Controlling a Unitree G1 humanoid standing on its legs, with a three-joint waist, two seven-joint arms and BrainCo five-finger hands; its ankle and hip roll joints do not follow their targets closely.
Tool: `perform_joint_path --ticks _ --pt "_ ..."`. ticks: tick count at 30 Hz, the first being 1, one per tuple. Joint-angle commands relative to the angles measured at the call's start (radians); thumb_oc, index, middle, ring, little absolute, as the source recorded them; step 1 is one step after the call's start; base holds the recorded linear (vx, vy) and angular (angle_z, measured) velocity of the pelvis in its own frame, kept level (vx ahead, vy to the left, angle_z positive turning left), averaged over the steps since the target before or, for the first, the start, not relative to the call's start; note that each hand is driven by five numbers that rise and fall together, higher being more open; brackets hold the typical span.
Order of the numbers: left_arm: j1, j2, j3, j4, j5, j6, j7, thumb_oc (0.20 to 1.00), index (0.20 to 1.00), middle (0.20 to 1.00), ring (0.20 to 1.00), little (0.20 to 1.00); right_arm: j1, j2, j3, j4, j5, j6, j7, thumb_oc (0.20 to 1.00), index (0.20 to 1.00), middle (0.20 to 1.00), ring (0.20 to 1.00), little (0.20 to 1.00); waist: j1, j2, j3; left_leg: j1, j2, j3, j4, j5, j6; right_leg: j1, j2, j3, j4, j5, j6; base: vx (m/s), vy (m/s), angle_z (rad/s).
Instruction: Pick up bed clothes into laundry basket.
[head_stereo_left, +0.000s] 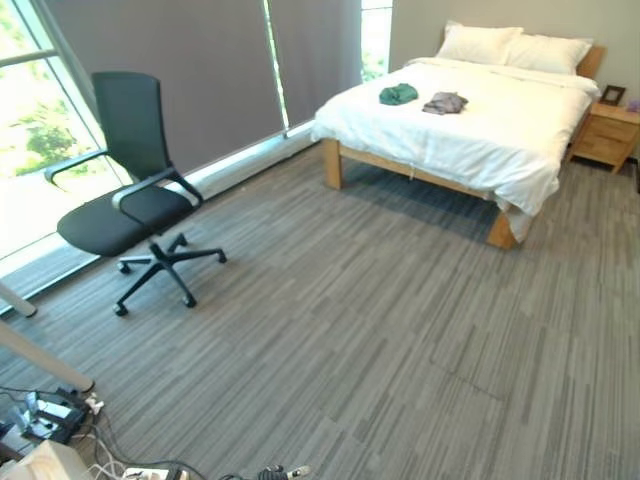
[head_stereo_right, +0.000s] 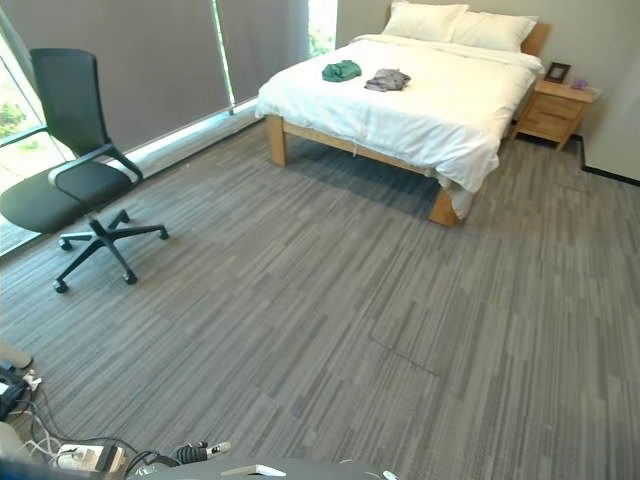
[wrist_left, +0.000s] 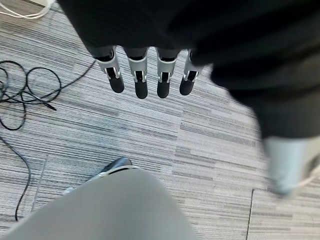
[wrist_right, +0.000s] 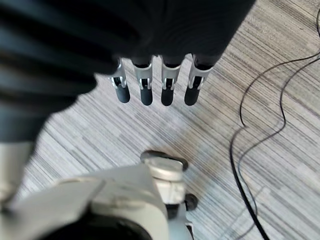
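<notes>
Two garments lie crumpled on the bed (head_stereo_left: 470, 130) at 1 o'clock, untouched: a green piece (head_stereo_left: 398, 94) and, just beside it, a grey piece (head_stereo_left: 445, 102), both soft and bunched on smooth white bedding. Nothing collected yet, I judge. Left hand (wrist_left: 150, 75) and right hand (wrist_right: 157, 82) hang relaxed, fingers straight, empty, over striped grey carpet (head_stereo_left: 350, 330).

Grey striped carpet (head_stereo_left: 380, 340), wooden bed (head_stereo_left: 470, 110) with white bedding by the far wall, nightstand (head_stereo_left: 608, 135) beside it, black office chair (head_stereo_left: 130, 190) near bright windows (head_stereo_left: 25, 120).
</notes>
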Motion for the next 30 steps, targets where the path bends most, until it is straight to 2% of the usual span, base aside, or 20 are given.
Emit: perform_joint_path --ticks 1,9,12,15,18,21,23,24,27,30 --pt "-0.048 -0.058 -0.018 0.034 0.05 -0.027 -0.008 1.0 1.0 1.0 1.0 1.0 -0.033 -0.003 0.022 0.077 0.004 -0.017 0.021 1.0 1.0 1.0 1.0 1.0 -0.015 -0.006 0.007 0.035 0.075 -0.039 -0.09 0.068 -0.118 0.152 -0.064 0.047 -0.2 0.099 0.107 0.0 0.0 0.0" --pt "-0.044 -0.056 0.0 0.041 0.028 -0.028 -0.005 1.0 1.0 1.0 1.0 1.0 -0.03 -0.004 0.006 0.082 0.03 -0.019 0.02 1.0 1.0 1.0 1.0 1.0 -0.013 -0.007 0.005 0.034 0.074 -0.038 -0.09 0.068 -0.117 0.152 -0.064 0.048 -0.202 0.1 0.107 0.0 0.0 0.0" --pt "-0.054 -0.048 0.051 0.034 -0.06 -0.033 0.004 1.0 1.0 1.0 1.0 1.0 -0.03 -0.015 -0.06 0.088 0.144 -0.029 0.015 1.0 1.0 1.0 1.0 1.0 -0.015 -0.008 0.0 0.037 0.074 -0.037 -0.09 0.067 -0.118 0.156 -0.064 0.048 -0.206 0.1 0.108 0.0 0.0 0.0" --pt "-0.077 -0.023 0.058 -0.04 -0.121 -0.047 0.015 1.0 1.0 1.0 1.0 1.0 -0.043 -0.039 -0.106 0.039 0.224 -0.05 -0.011 1.0 1.0 1.0 1.0 1.0 -0.019 -0.006 0.001 0.037 0.075 -0.039 -0.09 0.068 -0.12 0.157 -0.064 0.047 -0.207 0.1 0.109 0.0 0.0 0.0" --pt "-0.04 0.068 0.079 -0.386 -0.21 -0.063 0.041 1.0 1.0 1.0 1.0 1.0 0.05 -0.075 -0.145 -0.417 0.311 -0.084 -0.044 1.0 1.0 1.0 1.0 1.0 -0.027 -0.003 0.007 0.03 0.077 -0.037 -0.09 0.075 -0.122 0.15 -0.065 0.05 -0.201 0.1 0.115 -0.02 0.003 0.0" --pt "0.008 0.114 0.132 -0.619 -0.262 -0.086 0.067 1.0 1.0 1.0 1.0 1.0 0.121 -0.126 -0.192 -0.765 0.225 -0.109 -0.079 1.0 1.0 1.0 1.0 1.0 -0.032 0.0 0.014 0.025 0.075 -0.034 -0.09 0.078 -0.122 0.144 -0.067 0.051 -0.198 0.102 0.12 0.0 0.006 -0.01" --pt "0.017 0.124 0.138 -0.67 -0.264 -0.085 0.066 1.0 1.0 1.0 1.0 1.0 0.126 -0.133 -0.203 -0.79 0.212 -0.117 -0.091 1.0 1.0 1.0 1.0 1.0 -0.032 0.002 0.015 0.027 0.075 -0.034 -0.09 0.078 -0.121 0.144 -0.067 0.051 -0.196 0.102 0.121 0.0 0.0 0.0" --pt "0.03 0.142 0.165 -0.794 -0.281 -0.091 0.074 1.0 1.0 1.0 1.0 1.0 0.127 -0.146 -0.22 -0.903 0.186 -0.124 -0.095 1.0 1.0 1.0 1.0 1.0 -0.031 0.001 0.017 0.026 0.074 -0.034 -0.09 0.077 -0.119 0.14 -0.068 0.05 -0.193 0.103 0.122 0.0 0.0 0.0" --pt "0.029 0.159 0.193 -0.919 -0.29 -0.101 0.088 1.0 1.0 1.0 1.0 1.0 0.127 -0.148 -0.235 -1.055 0.157 -0.139 -0.105 1.0 1.0 1.0 1.0 1.0 -0.03 0.001 0.021 0.028 0.074 -0.032 -0.09 0.075 -0.116 0.14 -0.07 0.052 -0.192 0.102 0.123 0.0 0.0 0.0" --pt "0.021 0.164 0.208 -0.984 -0.279 -0.119 0.103 1.0 1.0 1.0 1.0 1.0 0.125 -0.144 -0.238 -1.142 0.138 -0.169 -0.112 1.0 1.0 1.0 1.0 1.0 -0.031 0.002 0.028 0.029 0.074 -0.031 -0.09 0.072 -0.115 0.14 -0.071 0.053 -0.19 0.1 0.123 0.0 0.0 0.0"
